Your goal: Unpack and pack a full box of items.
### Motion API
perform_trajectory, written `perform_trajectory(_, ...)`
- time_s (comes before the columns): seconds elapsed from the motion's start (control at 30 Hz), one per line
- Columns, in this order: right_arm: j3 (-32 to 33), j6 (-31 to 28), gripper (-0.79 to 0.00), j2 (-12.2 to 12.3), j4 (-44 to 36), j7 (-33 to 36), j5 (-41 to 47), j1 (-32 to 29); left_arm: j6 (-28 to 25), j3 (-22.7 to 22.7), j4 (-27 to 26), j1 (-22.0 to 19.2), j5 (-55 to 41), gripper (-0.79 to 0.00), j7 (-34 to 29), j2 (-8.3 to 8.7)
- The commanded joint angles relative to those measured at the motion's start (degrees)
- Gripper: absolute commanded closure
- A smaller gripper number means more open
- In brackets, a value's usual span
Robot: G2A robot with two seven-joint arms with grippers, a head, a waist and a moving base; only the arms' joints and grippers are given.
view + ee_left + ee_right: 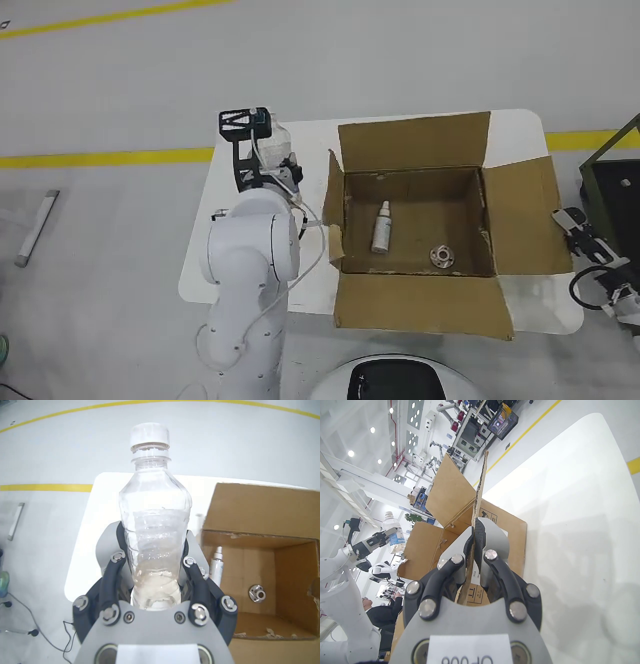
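while right jaws clamp box flap (pixel 520 215), left jaws hold bottle (pixel 155 520) aloft.

**White arm, grey-and-black grippers**

Here's the left arm (pixel 250 270): glossy white, rounded segments, a thin cable (pixel 323 240) looping along its side. Up close, the left gripper (pixel 155 540) shows a pale grey palm plate, black linkage bars, silver screws (pixel 190 561) at each pivot. The right gripper (pixel 476 531) matches, and carries a white label (pixel 470 648) on its base.

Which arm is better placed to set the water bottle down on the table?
Left: the left gripper holds the water bottle above the table; the right gripper is clamped on a box flap.
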Motion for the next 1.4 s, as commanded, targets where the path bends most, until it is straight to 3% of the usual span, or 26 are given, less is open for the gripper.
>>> perform_trajectory(0.0,-0.1,0.0,0.0,0.0,0.0,0.0,0.0,0.0,-1.2,-2.0,0.0,-0.1,1.7,0.0,-0.4,0.21)
perform_trajectory(0.03,-0.1,0.0,-0.012,0.0,0.0,0.1,0.0,0.1,-1.4,-2.8,0.2,-0.2,2.7,0.0,-0.4,0.3)
perform_trajectory(0.07,-0.2,0.0,-0.089,0.0,0.0,0.1,0.0,0.1,-1.6,-3.4,0.6,-0.1,3.5,0.0,-0.6,0.36)
perform_trajectory(0.1,-0.3,0.0,-0.175,-0.1,0.0,0.1,0.0,0.2,-1.7,-3.9,0.9,0.1,3.8,0.0,-0.7,0.39)
perform_trajectory(0.13,-0.4,0.0,-0.32,-0.1,0.1,0.2,-0.1,0.2,-1.7,-3.9,0.9,0.1,3.8,0.0,-0.7,0.39)
perform_trajectory(0.17,-0.5,0.1,-0.388,-0.1,0.1,0.2,-0.2,0.2,-1.7,-3.9,0.9,0.1,3.8,0.0,-0.7,0.39)
perform_trajectory(0.2,-0.6,0.1,-0.773,-0.1,0.2,0.2,-0.2,0.2,-1.7,-3.9,0.9,0.1,3.8,0.0,-0.7,0.39)
perform_trajectory(0.23,-0.6,0.1,-0.785,-0.1,0.2,0.2,-0.2,0.2,-1.7,-3.9,0.9,0.1,3.8,0.0,-0.7,0.39)
perform_trajectory(0.43,0.7,-0.2,-0.785,-0.1,-1.2,-1.5,-2.3,-0.3,-1.7,-3.9,0.9,0.1,3.8,0.0,-0.7,0.39)
perform_trajectory(0.7,4.5,-2.0,-0.785,-0.2,-8.9,-7.0,-10.6,-1.3,-1.7,-3.9,0.9,0.1,3.8,0.0,-0.7,0.39)
perform_trajectory(0.87,5.5,-3.2,-0.77,-0.2,-15.6,-7.8,-17.5,-1.4,-3.5,-3.7,1.5,3.1,3.1,0.0,1.4,0.5)
perform_trajectory(0.9,5.3,-3.4,-0.456,-0.1,-17.1,-7.3,-18.8,-1.4,-4.5,-3.7,1.9,3.6,3.7,0.0,1.1,0.57)
perform_trajectory(0.93,4.9,-3.5,-0.339,-0.1,-18.2,-6.5,-20.0,-1.3,-5.3,-3.9,2.0,4.0,4.1,0.0,0.8,0.64)
perform_trajectory(1.0,4.0,-3.6,-0.206,0.0,-19.9,-5.3,-22.7,-0.9,-7.5,-4.2,2.7,4.8,4.9,0.0,-0.2,0.8)
perform_trajectory(1.07,2.3,-3.7,0.0,0.0,-20.5,-4.4,-24.6,-0.3,-9.3,-4.7,3.4,5.8,6.1,0.0,-0.7,0.99)
perform_trajectory(1.23,-2.0,-3.0,0.0,0.0,-19.3,-3.5,-25.9,1.4,-15.4,-5.1,6.2,8.5,7.3,0.0,-3.4,1.41)
perform_trajectory(1.37,-3.8,-2.5,0.0,0.0,-18.1,-3.1,-26.8,2.4,-16.8,-5.4,8.4,10.6,8.8,0.0,-3.0,1.64)
